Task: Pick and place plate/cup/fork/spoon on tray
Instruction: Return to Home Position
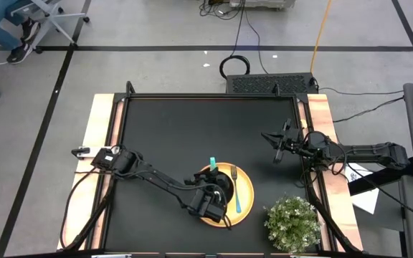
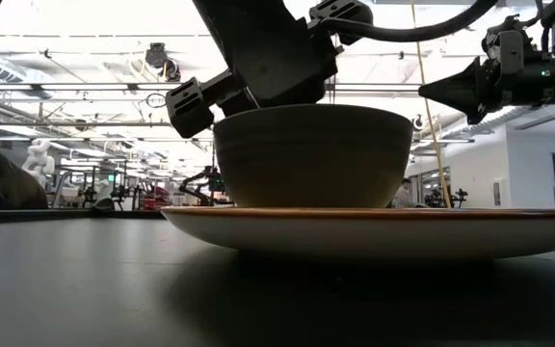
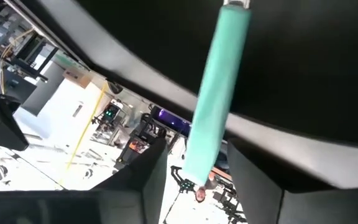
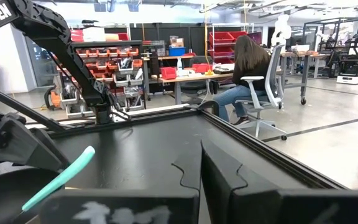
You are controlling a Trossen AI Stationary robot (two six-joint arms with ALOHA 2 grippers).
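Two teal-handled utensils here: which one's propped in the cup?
The spoon: its handle sticks up out of the cup. The fork lies flat on the tray, beside the cup.

From above, the left claw (image 1: 217,190) covers most of the cup (image 2: 311,159) and the head of the spoon (image 1: 211,164); only its handle end shows beyond the claw. In the low view, the tray (image 2: 258,220) is cut off at the edge.
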